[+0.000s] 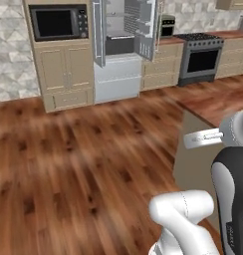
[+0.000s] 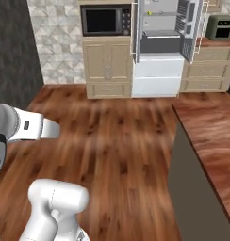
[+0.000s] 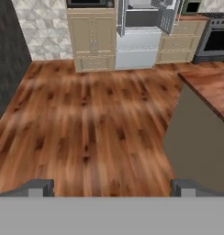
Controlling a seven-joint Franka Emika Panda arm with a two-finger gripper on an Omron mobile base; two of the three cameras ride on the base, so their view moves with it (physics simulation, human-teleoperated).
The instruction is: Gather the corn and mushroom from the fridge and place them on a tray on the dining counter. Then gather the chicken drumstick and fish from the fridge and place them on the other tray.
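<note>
Fridge (image 1: 124,45) far across wood floor (image 1: 83,159), both doors open (contents seemingly indistinct); stove (image 1: 200,57) right.

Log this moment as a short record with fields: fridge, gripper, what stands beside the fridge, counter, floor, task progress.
fridge: fridge across the room, both upper doors swung open
gripper: gripper open, holding nothing, pointed over the floor
left of fridge: microwave built in above cabinet doors
right of fridge: drawers, then stove
counter: wooden-topped dining counter to the robot's right
floor: wood planks
task progress: food too small to make out inside the fridge; nothing gathered yet
</note>
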